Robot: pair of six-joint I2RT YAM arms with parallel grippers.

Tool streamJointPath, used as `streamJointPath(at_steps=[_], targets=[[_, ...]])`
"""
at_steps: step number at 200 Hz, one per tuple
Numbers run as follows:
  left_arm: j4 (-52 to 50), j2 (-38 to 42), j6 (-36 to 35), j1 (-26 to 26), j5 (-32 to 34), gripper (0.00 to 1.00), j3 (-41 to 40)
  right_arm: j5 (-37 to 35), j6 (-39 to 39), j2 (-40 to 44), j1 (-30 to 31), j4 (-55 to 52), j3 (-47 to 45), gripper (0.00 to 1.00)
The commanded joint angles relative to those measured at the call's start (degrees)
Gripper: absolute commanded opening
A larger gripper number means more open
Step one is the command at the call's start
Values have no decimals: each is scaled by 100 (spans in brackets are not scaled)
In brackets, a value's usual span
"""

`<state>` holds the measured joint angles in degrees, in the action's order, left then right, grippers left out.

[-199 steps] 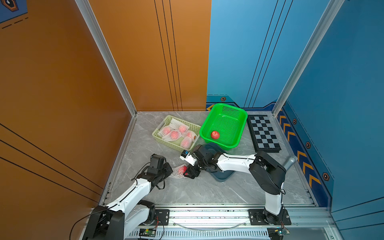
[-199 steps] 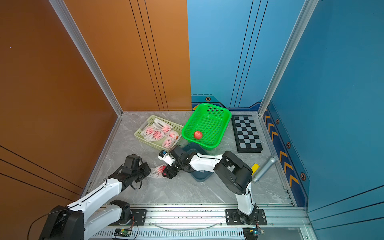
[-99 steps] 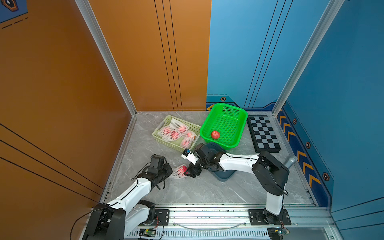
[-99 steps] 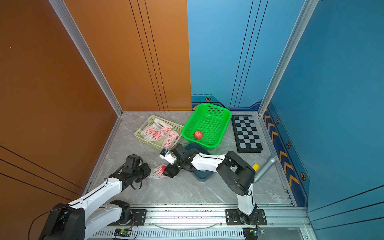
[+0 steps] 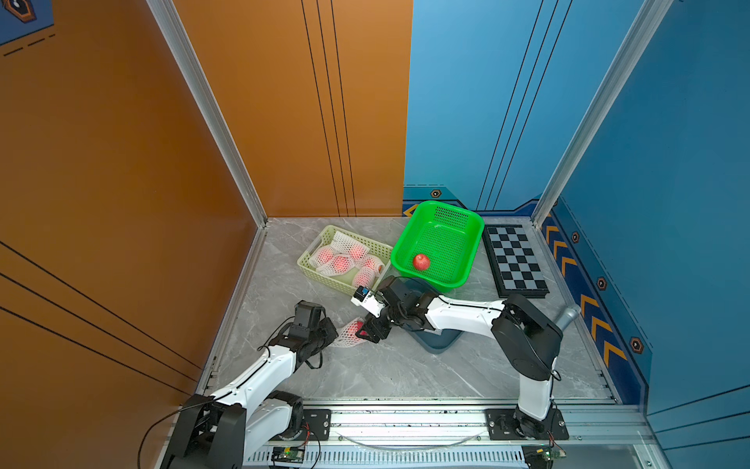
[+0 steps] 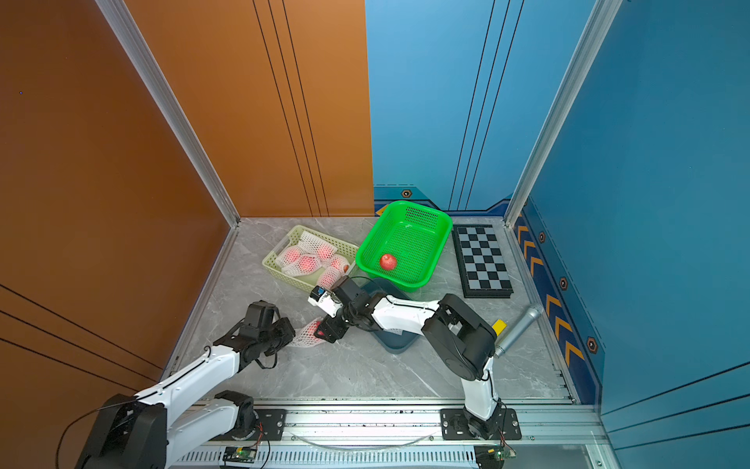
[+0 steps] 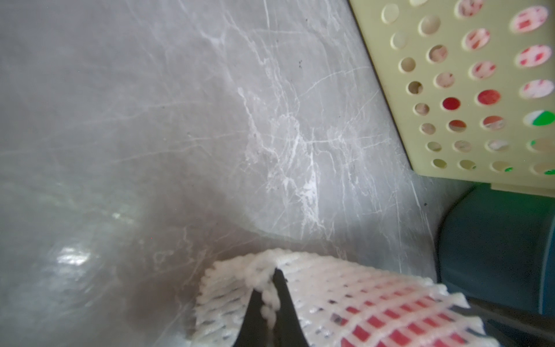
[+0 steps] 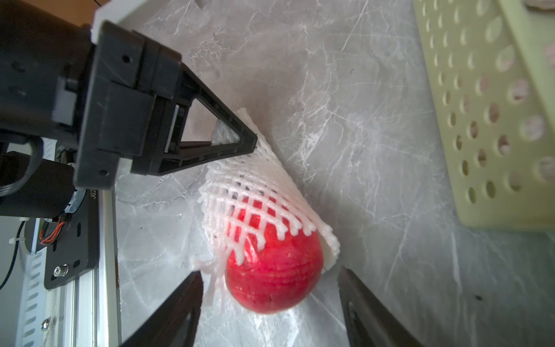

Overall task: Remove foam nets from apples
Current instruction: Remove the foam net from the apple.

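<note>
Your apple (image 8: pixel 273 270) lies on the grey marble table (image 5: pixel 385 373), near and left of the middle, half out of its foam net (image 8: pixel 255 192). The red end facing right is bare. The white mesh covers the rest and trails off to the left in a flattened tail.

Your left gripper (image 5: pixel 330 335) sits at the left end of that tail, its jaws together and clamped on a bunched fold of the mesh; the left wrist view shows the foam squeezed between the two black tips.

Your right gripper (image 5: pixel 370 332) comes in from the right with its jaws apart. In the right wrist view its fingers (image 8: pixel 186 300) stand on either side of the bare end of the apple, with a gap showing on both sides, so nothing is gripped there.

Just beyond this, farther from you, stands the pale yellow basket (image 5: pixel 324 280), holding several netted apples (image 5: pixel 341 262) piled together. To its right the green basket (image 5: pixel 446 213) holds one bare apple (image 5: pixel 421 262). A dark blue tray (image 5: pixel 438 341) lies under your right arm, nearer than the green basket. A chessboard (image 5: pixel 515 260) lies flat at the far right.
</note>
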<state>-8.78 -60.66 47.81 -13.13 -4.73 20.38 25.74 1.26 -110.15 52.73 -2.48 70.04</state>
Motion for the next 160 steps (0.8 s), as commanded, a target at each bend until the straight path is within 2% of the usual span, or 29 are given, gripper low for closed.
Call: streamJointPath(at_steps=[1, 52, 89, 114, 138, 160], targets=[[-133, -25, -114, 55, -10, 2, 151, 85, -69, -221, 50, -60, 168, 72], [-133, 10, -109, 64, -21, 2, 81, 69, 32, -382, 48, 19, 218, 65], [-133, 62, -106, 91, -20, 2, 41, 83, 68, -345, 48, 90, 173, 47], [-150, 98, -114, 129, -34, 2, 47, -102, 26, -108, 61, 53, 39, 41], [-149, 149, -156, 171, -37, 2, 104, -761, -164, 126, 213, -249, -28, 39], [-375, 195, -192, 219, -45, 2, 163, -1910, -392, 187, 552, -584, 29, 39]])
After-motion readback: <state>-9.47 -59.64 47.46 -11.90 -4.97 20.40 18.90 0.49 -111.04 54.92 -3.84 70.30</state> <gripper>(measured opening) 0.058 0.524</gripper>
